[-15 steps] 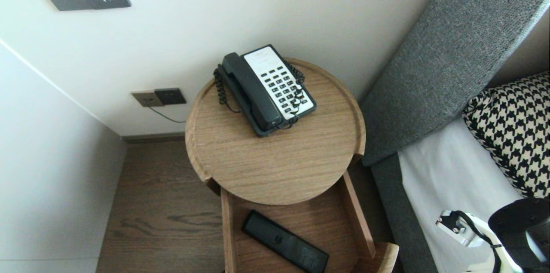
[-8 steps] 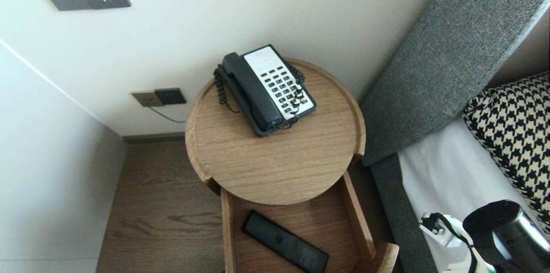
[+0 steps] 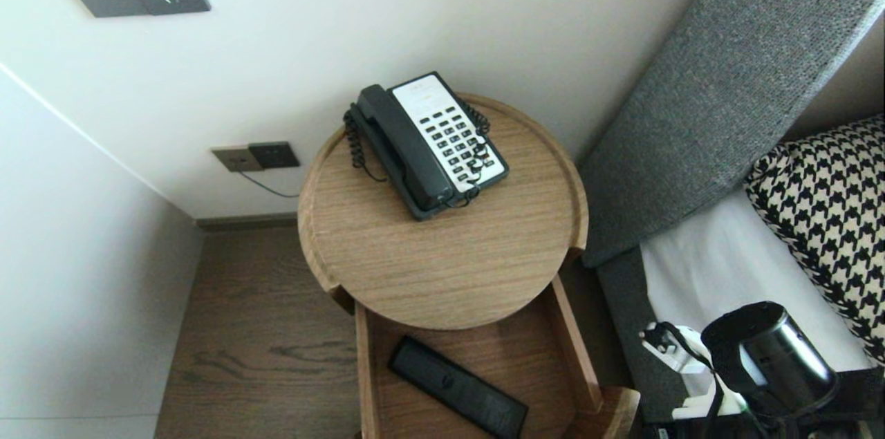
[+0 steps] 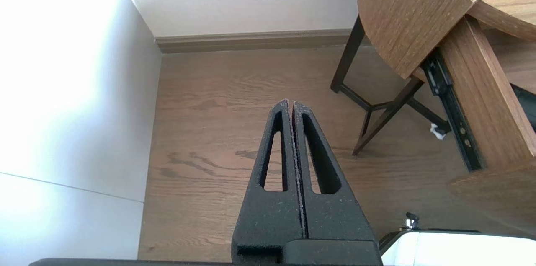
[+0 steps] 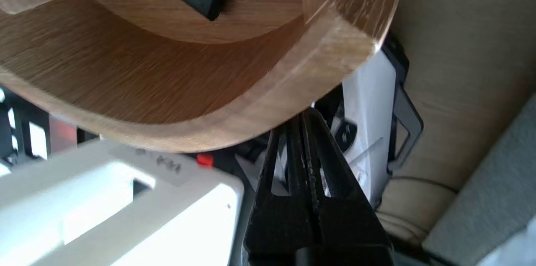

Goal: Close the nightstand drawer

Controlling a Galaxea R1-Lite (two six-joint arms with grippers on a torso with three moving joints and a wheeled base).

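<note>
Oak round table (image 3: 442,273) has its drawer (image 3: 575,356) open at six o'clock, a flat black remote control (image 3: 460,389) lying inside. My right jaws, pressed shut, sit just beside the drawer's curved front at five o'clock; I'd move slowly, clear of that rim. My left jaws, also shut, hang parked over the floor (image 4: 209,132) at eight o'clock.

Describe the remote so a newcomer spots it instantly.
Find the round wooden bedside table beside the grey headboard. Its drawer is open under the top; the remote lies flat inside. It is a slim black bar, unlike the corded phone on top.
</note>
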